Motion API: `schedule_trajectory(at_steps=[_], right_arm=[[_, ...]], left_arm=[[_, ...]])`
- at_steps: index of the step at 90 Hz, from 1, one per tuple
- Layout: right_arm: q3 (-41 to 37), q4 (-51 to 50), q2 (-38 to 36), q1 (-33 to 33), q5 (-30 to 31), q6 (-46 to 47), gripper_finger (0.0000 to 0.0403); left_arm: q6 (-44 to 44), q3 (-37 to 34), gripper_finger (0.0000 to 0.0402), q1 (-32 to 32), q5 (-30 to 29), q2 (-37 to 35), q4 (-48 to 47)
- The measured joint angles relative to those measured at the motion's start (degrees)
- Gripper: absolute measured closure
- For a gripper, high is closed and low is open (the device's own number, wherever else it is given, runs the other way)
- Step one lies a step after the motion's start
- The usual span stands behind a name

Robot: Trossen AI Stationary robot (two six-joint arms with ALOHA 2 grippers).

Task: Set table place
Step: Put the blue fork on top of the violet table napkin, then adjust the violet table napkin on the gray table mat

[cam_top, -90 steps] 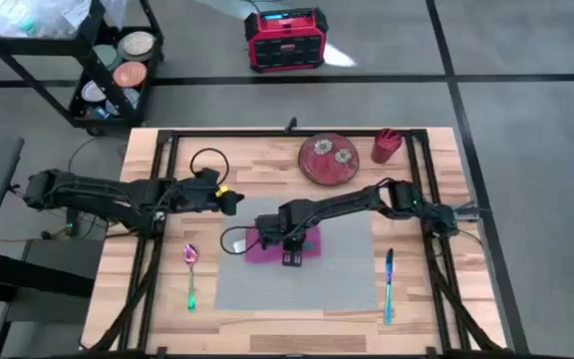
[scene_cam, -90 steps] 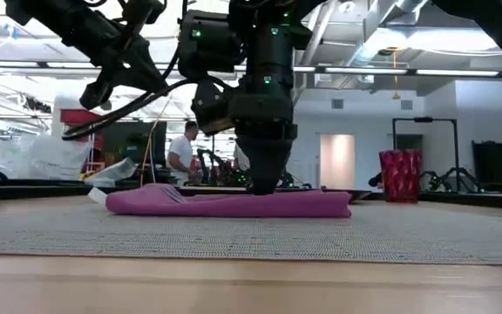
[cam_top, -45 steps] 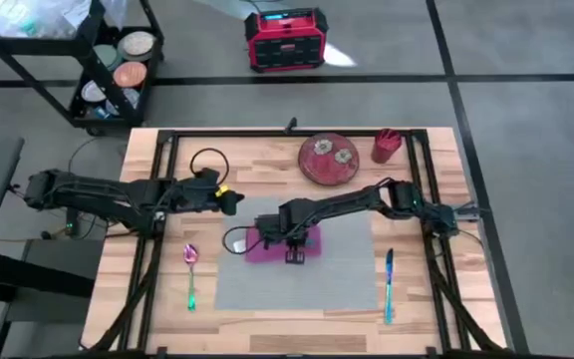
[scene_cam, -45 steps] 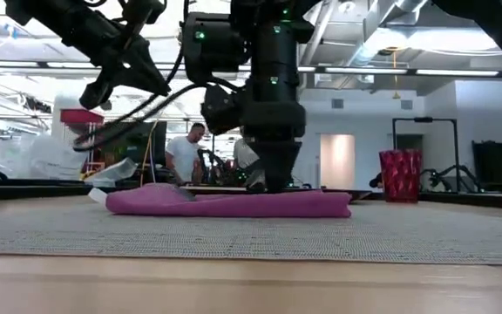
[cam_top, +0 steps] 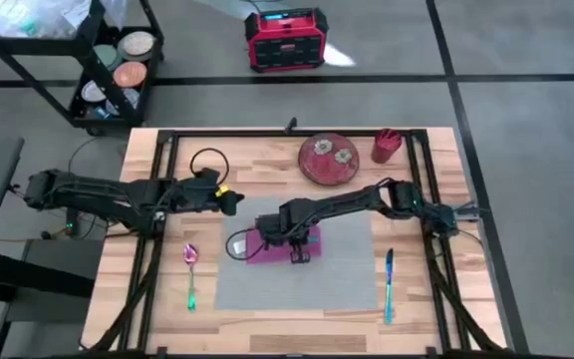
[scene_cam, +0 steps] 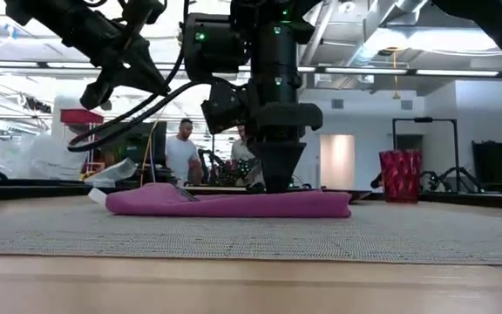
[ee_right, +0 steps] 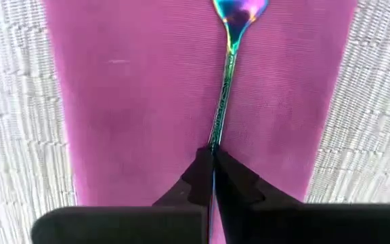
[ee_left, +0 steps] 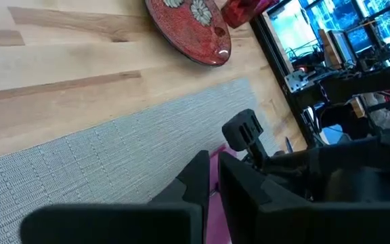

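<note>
The grey placemat (cam_top: pixel 347 269) lies flat in the middle of the light-wood table (cam_top: pixel 257 165). A folded magenta napkin (cam_top: pixel 267 247) rests on the mat's far left part. An iridescent fork (ee_right: pixel 225 74) lies lengthwise on the napkin. My right gripper (cam_top: pixel 301 257) stands over the middle of the napkin's width, shut on the fork's handle. My left gripper (cam_top: pixel 235 200) hangs shut and holding nothing above the mat's far left corner. My right gripper pinches the fork's thin handle (ee_right: pixel 215 139) partway along, between its two fingers. The fingers (scene_cam: pixel 277 179) come from above, pointing down, in line with the handle. The fork lies flat on the napkin (ee_right: pixel 134 102), its head away from the gripper.
A red flowered plate (cam_top: pixel 328 160) and a red cup (cam_top: pixel 386 146) stand at the table's far right. A spoon (cam_top: pixel 191 271) lies left of the mat, a knife (cam_top: pixel 389 284) right of it. A black cable loop (cam_top: pixel 207 160) lies far left. People (scene_cam: pixel 179 148) stand beyond the table.
My right gripper has moved a little toward the table's right edge, still shut and low on the napkin. The fork has slid the same way along the napkin. The napkin has stayed where it was.
</note>
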Motion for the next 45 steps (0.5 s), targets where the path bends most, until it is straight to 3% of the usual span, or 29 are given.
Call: schedule_trajectory(at_steps=[9,28,45], right_arm=[[0.00,1.15,0.00,-0.22,-2.94,1.01,0.0378],[0.03,2.87,-0.33,-1.82,-3.24,3.54,0.0319],[0.04,-0.32,-0.35,-4.16,-3.04,6.21,0.0306]], left_arm=[[-0.07,0.00,0.0386,0.00,0.00,0.00,0.00],[0.92,0.00,0.0386,0.00,-0.02,0.00,0.00],[0.83,0.00,0.0386,0.00,-0.02,0.02,-0.02]])
